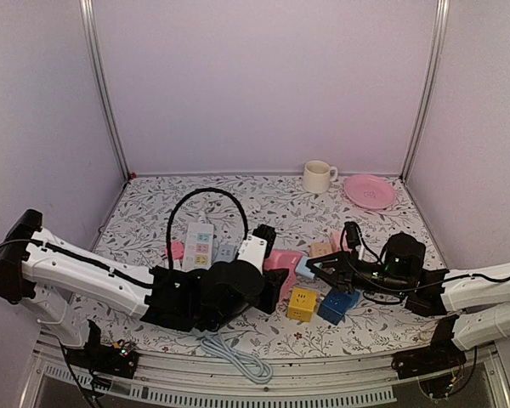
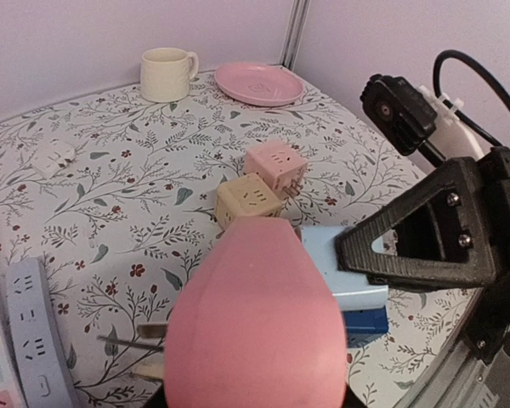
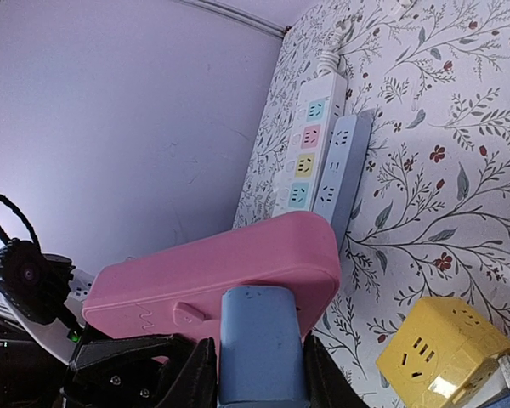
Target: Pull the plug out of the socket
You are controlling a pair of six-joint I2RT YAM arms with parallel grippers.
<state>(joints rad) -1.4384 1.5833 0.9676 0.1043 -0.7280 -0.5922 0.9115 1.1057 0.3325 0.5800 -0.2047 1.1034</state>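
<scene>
Left arm [image 1: 93, 276]: stretches low from lower left to frame centre.
Left gripper [image 1: 274, 285]: jaws closed on pink socket [image 2: 255, 314].
Right arm [image 1: 476, 289]: enters lower right, extends leftward.
Right gripper [image 1: 317, 270]: clamped on blue plug [image 3: 262, 340].

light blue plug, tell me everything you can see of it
The light blue plug is a boxy block with rounded edges, in matte plastic that looks faintly scuffed. The right gripper pinches it between its black fingers, one on each side. Its far end sits flush against the long side of the pink socket, so it seems to be plugged in; its prongs are hidden.
</scene>
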